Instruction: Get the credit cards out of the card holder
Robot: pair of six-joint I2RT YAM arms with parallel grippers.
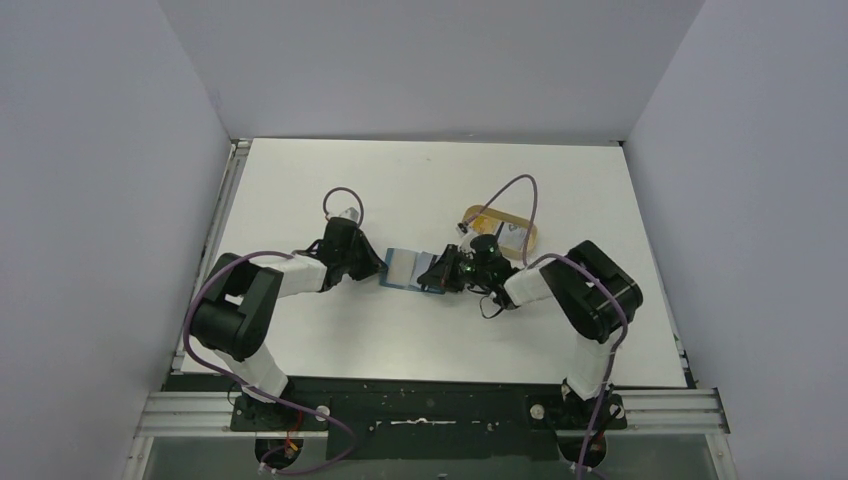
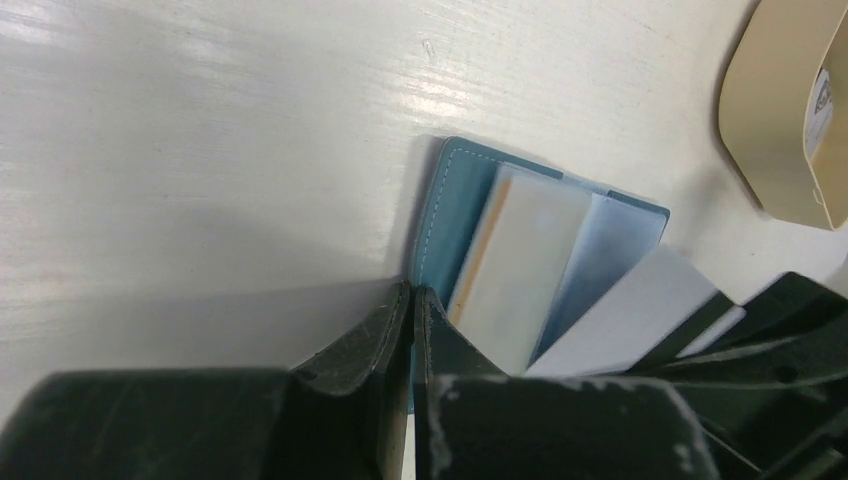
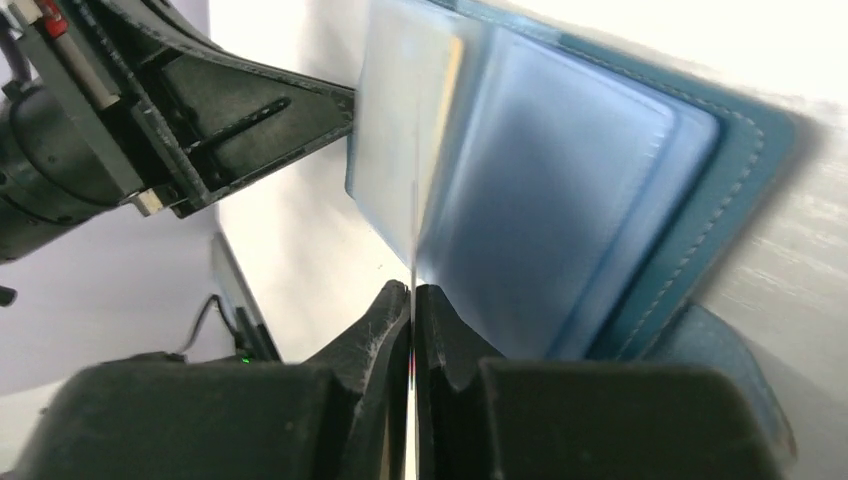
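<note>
Right wrist view: right gripper (image 3: 412, 296) pinches a card (image 2: 633, 317), apparently to pull it out, while left gripper (image 2: 412, 297) clamps the holder (image 2: 455, 200) steady.

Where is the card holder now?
In the top view, the card holder lies open between the left gripper and right gripper, near the tan tray.

Tray (image 2: 780, 120) cut off at right edge; card (image 2: 515, 270) print blurred (lettering unreadable).
</note>
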